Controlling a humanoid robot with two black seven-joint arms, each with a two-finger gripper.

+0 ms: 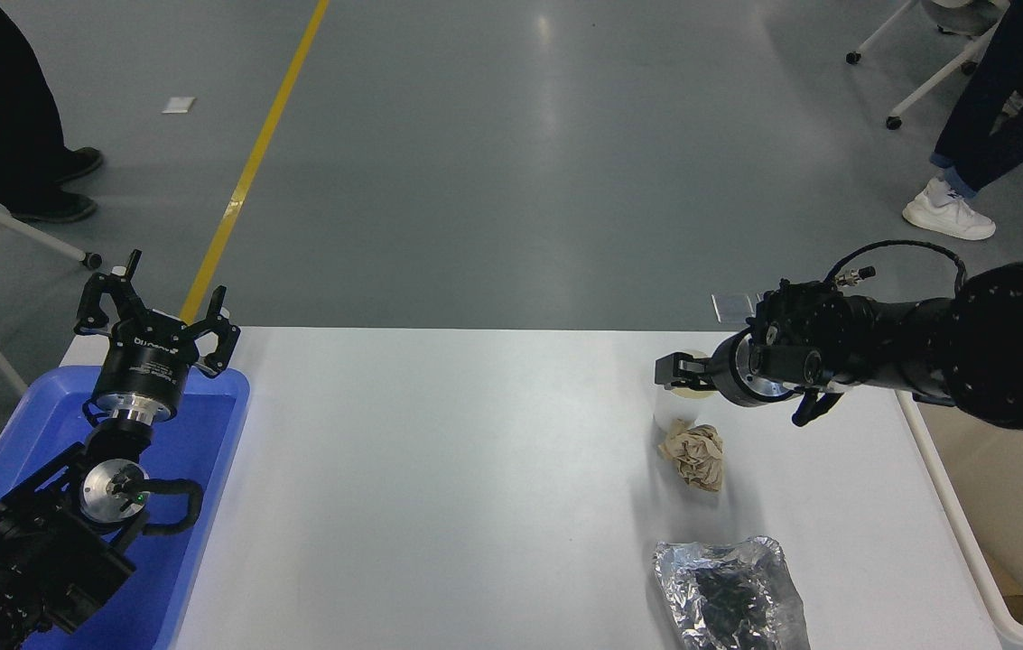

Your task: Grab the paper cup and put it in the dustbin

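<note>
The white paper cup (675,417) stands upright at the far right of the white table (439,469), its top mostly hidden. My right gripper (669,371) reaches in from the right, low over the cup's mouth and against its rim. The black arm hides how the jaws stand. The cream-white dustbin (973,561) stands at the table's right edge, partly covered by my right arm. My left gripper (155,311) is parked open and empty at the far left, above the blue tray.
A crumpled brown paper ball (693,454) lies just in front of the cup, touching it. A crinkled silver foil tray (728,591) lies nearer the front edge. A blue plastic tray (195,469) sits at the left. People's legs stand at the top corners.
</note>
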